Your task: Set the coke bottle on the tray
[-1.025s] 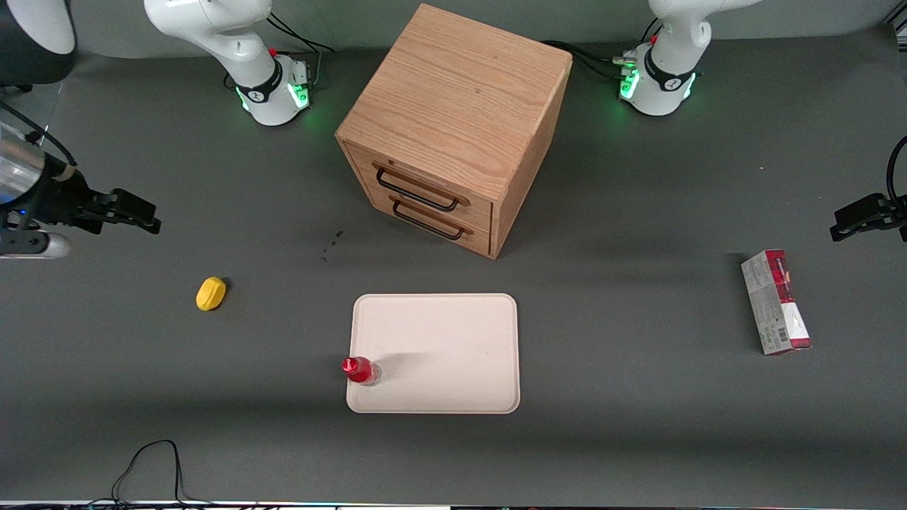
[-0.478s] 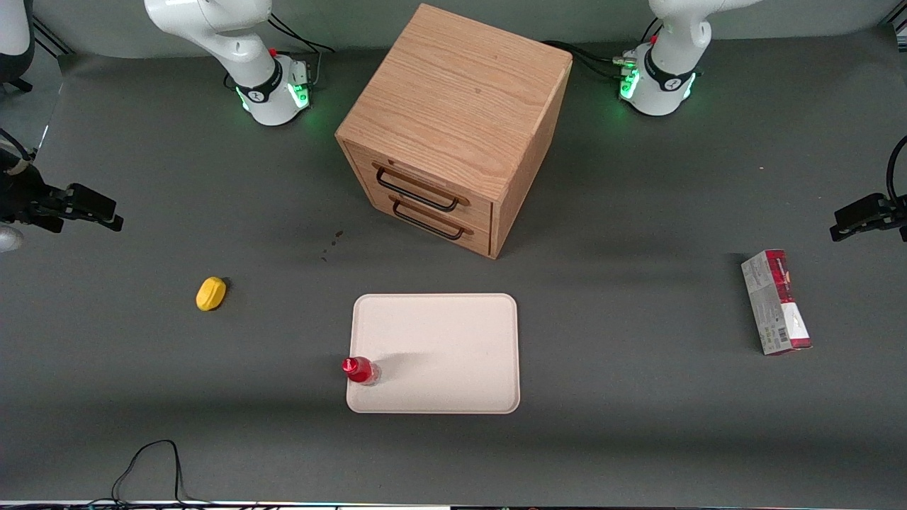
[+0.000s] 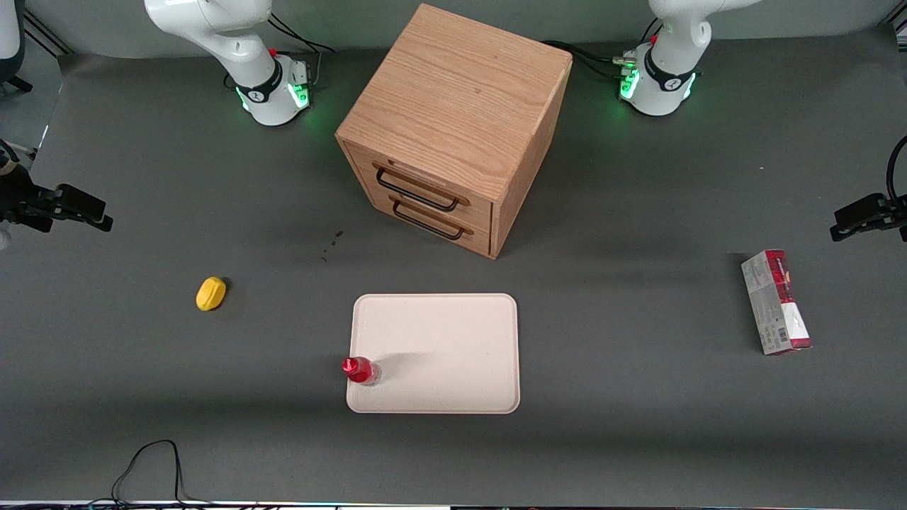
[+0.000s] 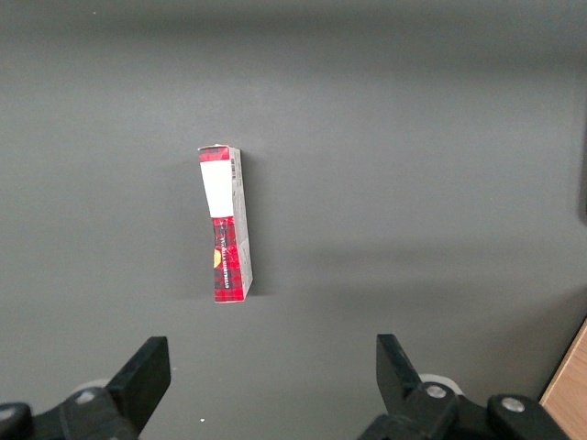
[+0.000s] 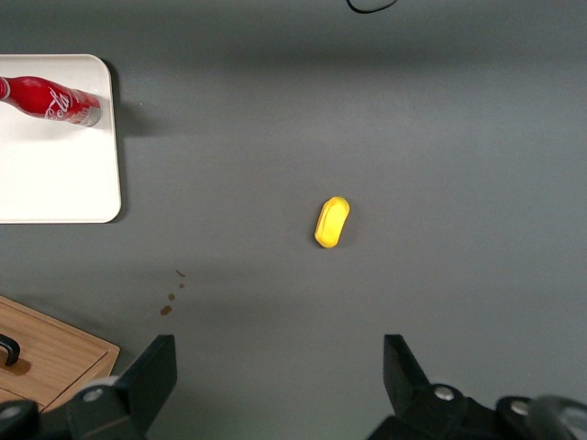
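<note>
Coke bottle (image 3: 360, 370) upright on tray (image 3: 453, 340) edge (task looks done); gripper (image 5: 275, 385) spread apart, empty, high above table, well clear.

Red coke bottle (image 3: 361, 370) with red cap, white script logo and a clear base, sitting on a pale beige tray (image 3: 453, 340). Plain dark grey table (image 3: 638, 425). Bright yellow lump (image 3: 211, 293), no pattern. Light oak-grain cabinet (image 3: 453, 92) with 2 black handles. Red-and-grey carton (image 3: 776, 301), red tartan-ish end plus a white patch. Black gripper (image 3: 85, 210) up high at the working arm's end, fingers spread wide.
</note>
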{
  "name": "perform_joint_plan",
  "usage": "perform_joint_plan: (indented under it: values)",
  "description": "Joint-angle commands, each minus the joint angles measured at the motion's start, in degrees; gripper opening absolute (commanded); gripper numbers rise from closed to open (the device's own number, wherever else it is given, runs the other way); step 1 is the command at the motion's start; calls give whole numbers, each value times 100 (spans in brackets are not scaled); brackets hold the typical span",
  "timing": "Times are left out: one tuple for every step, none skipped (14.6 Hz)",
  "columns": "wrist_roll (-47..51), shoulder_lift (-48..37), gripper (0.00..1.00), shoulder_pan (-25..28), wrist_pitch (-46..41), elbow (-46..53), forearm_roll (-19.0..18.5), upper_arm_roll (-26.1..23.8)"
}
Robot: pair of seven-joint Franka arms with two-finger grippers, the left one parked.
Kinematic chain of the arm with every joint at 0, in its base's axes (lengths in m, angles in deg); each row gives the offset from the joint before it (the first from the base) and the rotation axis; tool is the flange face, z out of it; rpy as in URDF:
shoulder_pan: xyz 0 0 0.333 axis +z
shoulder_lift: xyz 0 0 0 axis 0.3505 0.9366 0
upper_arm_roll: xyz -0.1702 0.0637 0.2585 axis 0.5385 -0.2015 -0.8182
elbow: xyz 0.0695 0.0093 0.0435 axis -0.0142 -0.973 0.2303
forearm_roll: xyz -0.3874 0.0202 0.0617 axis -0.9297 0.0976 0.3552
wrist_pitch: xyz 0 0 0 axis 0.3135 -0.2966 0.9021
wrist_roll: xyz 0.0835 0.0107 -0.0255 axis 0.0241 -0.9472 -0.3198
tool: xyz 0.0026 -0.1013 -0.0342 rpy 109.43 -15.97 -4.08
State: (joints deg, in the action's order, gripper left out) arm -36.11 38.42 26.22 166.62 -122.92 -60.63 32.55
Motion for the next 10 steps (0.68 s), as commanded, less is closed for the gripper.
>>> perform_joint_plan:
  values:
    - [-77, -112, 100, 27, 43, -70, -60, 3]
    - [-86, -112, 100, 10, 43, -61, -69, -6]
    - [-77, -112, 100, 10, 35, -52, -69, -6]
    - [-69, -112, 100, 10, 35, -52, -69, -6]
    - [-69, -112, 100, 10, 35, -52, -69, -6]
    - [-69, -112, 100, 10, 35, -52, -69, -6]
    - [-60, -112, 100, 10, 35, -52, -61, -6]
    - [-60, -112, 100, 10, 26, -52, -60, -6]
    - [-51, -112, 100, 10, -35, -52, -60, -14]
    - [-51, -112, 100, 10, -70, -52, -52, -6]
